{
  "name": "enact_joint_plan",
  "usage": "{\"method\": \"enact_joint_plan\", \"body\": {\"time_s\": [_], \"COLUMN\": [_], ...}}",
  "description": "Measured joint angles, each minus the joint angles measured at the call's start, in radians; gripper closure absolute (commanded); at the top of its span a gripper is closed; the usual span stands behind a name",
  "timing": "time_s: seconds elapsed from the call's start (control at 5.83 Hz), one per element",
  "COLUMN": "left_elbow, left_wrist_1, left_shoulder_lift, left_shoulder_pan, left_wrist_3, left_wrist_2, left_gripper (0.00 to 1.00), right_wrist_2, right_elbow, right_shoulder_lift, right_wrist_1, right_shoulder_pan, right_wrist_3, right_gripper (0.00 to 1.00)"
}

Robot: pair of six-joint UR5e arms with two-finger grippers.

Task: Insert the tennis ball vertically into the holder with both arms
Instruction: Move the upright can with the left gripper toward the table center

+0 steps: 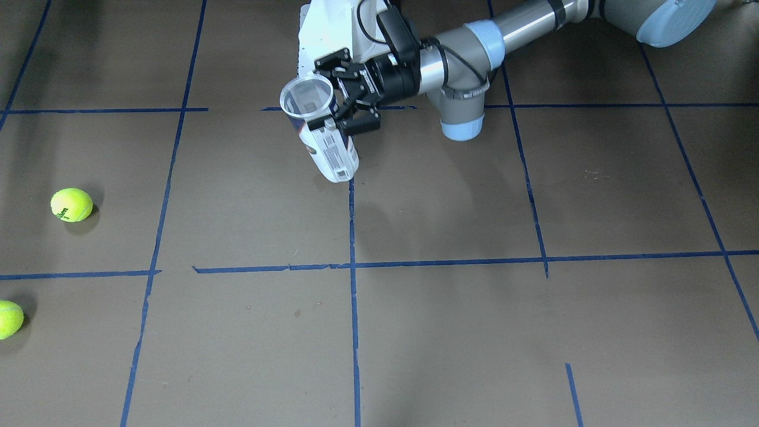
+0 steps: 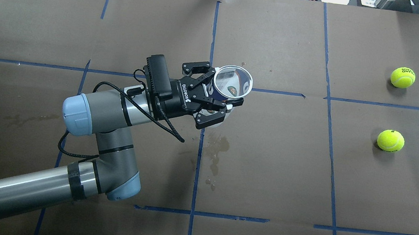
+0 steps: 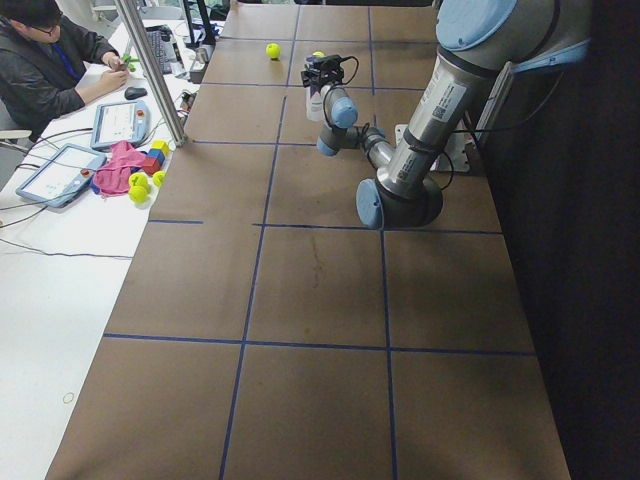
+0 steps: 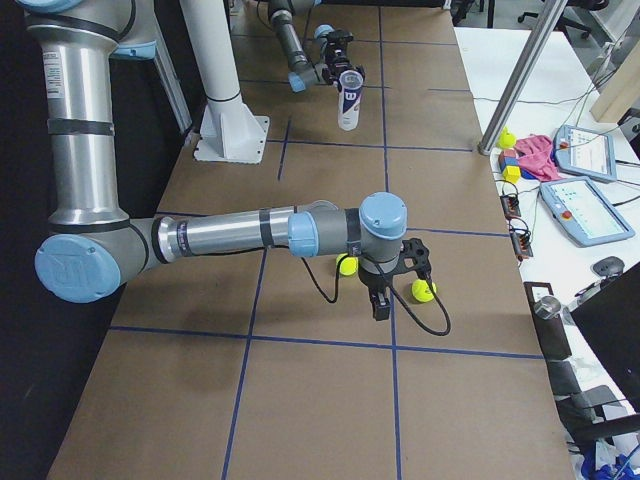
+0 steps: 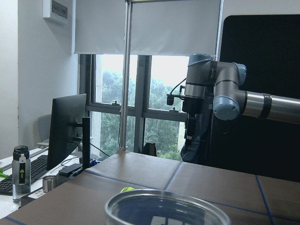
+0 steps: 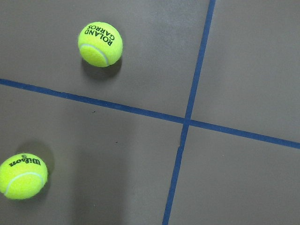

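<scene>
The left gripper (image 2: 216,94) is pinched on the tube (image 2: 233,82), its two black fingers (image 2: 199,69) pressed against opposite sides of the clear wall just below the rim. The tube stands upright in that grip with its open mouth facing up. Its base does not touch the table (image 2: 305,175). The upper part is clear plastic. Lower down a navy and white label wraps it, with a barcode panel on the side turned away from the robot, and a round emblem shows through the mouth from above. In the left wrist view the rim fills the bottom edge, directly in front of the gripper.

The right gripper (image 4: 385,292) points down at the table, well apart from the tube, with two yellow balls (image 6: 100,43) (image 6: 22,176) lying close to it. Whether its fingers are spread or pressed together cannot be told.
</scene>
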Motion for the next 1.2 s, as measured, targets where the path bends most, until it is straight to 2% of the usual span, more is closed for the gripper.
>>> {"method": "enact_joint_plan", "body": {"time_s": [0.17, 0.51, 0.69, 1.2], "left_elbow": [0.086, 0.264, 0.300, 0.322], "left_wrist_1": [-0.077, -0.201, -0.225, -0.285], "left_shoulder_lift": [-0.014, -0.069, -0.084, -0.092], "left_shoulder_pan": [-0.003, -0.004, -0.002, 0.028], "left_wrist_3": [0.000, 0.003, 0.002, -0.007], "left_wrist_2": [0.023, 0.047, 0.051, 0.053], "left_gripper": [0.45, 0.33, 0.31, 0.30], "right_wrist_2": [0.000, 0.000, 0.000, 0.000], "right_elbow": [0.000, 0.000, 0.000, 0.000], "right_shoulder_lift": [0.000, 0.002, 0.003, 0.006], "right_wrist_1": [0.000, 0.000, 0.001, 0.000], "right_shoulder_pan": [0.000, 0.000, 0.000, 0.000], "right_wrist_3": [0.000, 0.000, 0.000, 0.001], "right_gripper": [0.00, 0.00, 0.00, 0.00]}}
